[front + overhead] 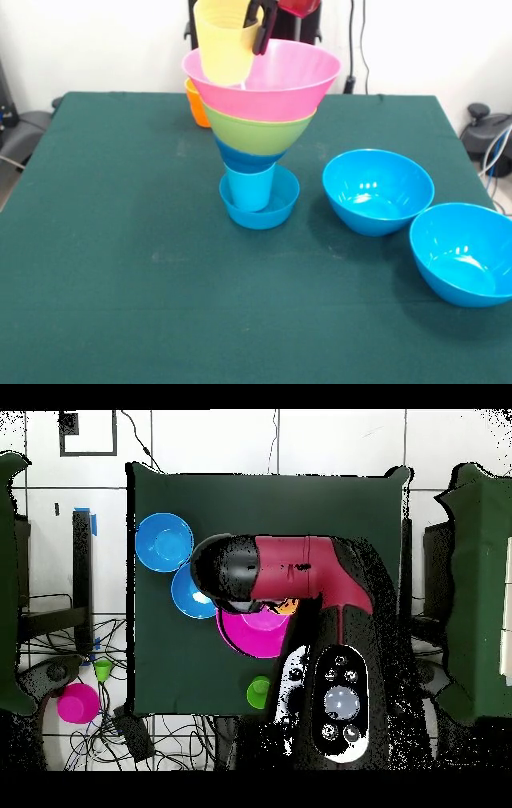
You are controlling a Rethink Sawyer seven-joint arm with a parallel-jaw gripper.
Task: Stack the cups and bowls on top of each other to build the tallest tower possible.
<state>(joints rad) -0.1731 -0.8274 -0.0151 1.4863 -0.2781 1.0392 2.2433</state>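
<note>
Front view is showing the claw (258, 32) pinching the yellow cup (224, 40) by its rim at upper centre, over the pink bowl (276, 76) topping the tower (254, 128); centring and lowering it gently before releasing should be avoiding toppling.

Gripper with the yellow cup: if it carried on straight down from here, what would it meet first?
Most likely the pink bowl topping the tower. The gripper holds the yellow cup at the bowl's rim, the cup's base already over its inside. Depth is unclear, so it might catch the rim instead.
</note>
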